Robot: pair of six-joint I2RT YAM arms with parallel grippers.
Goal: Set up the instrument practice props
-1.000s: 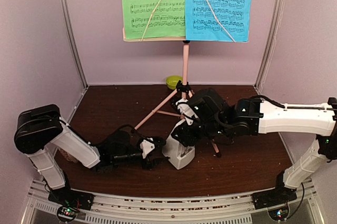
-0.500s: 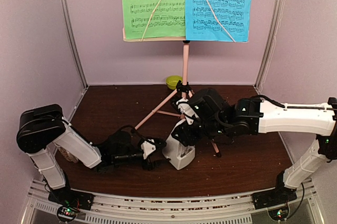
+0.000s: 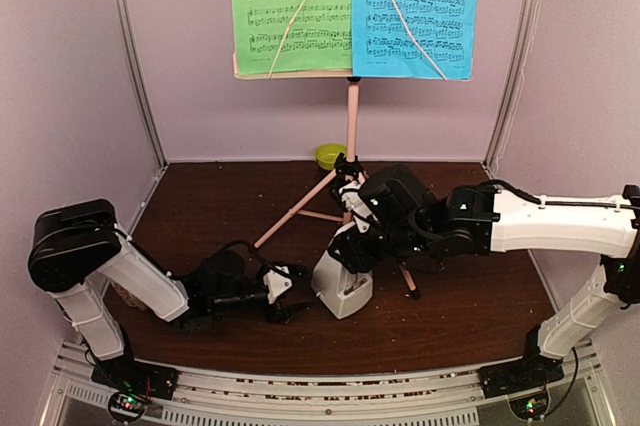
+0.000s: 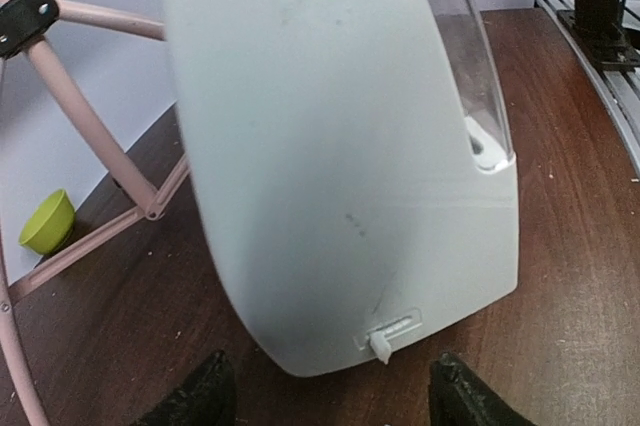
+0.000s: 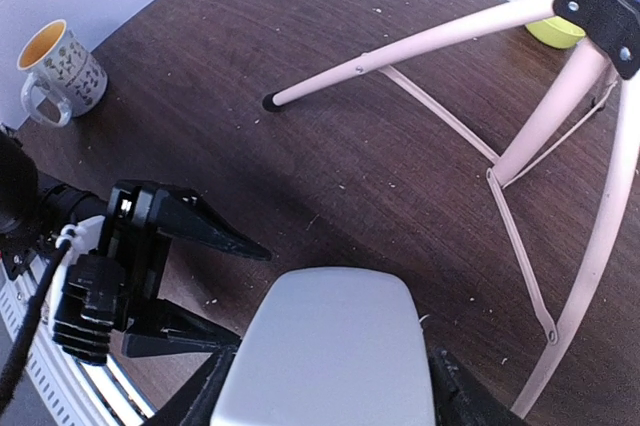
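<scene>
The pink music stand (image 3: 352, 116) stands at the back with the green sheet (image 3: 290, 6) and the blue sheet (image 3: 415, 6) side by side on its desk. The pale pyramid metronome (image 3: 342, 291) stands on the table in front of the tripod legs (image 5: 420, 41). My right gripper (image 5: 330, 386) is shut on the metronome's top (image 5: 325, 346), one finger on each side. My left gripper (image 4: 330, 386) is open and low on the table, its fingertips (image 4: 200, 396) flanking the metronome's base (image 4: 330, 146) without touching it. The clear cover (image 4: 465, 66) faces right in the left wrist view.
A lime-green bowl (image 3: 329, 155) sits at the back wall behind the stand. A white mug with an orange inside (image 5: 60, 71) stands near the left arm. Pink tripod legs (image 4: 90, 126) spread over the table's middle. Walls close in left, right and back.
My left gripper has eased back a little to the left, away from the metronome. My right gripper and the metronome have shifted very slightly.
</scene>
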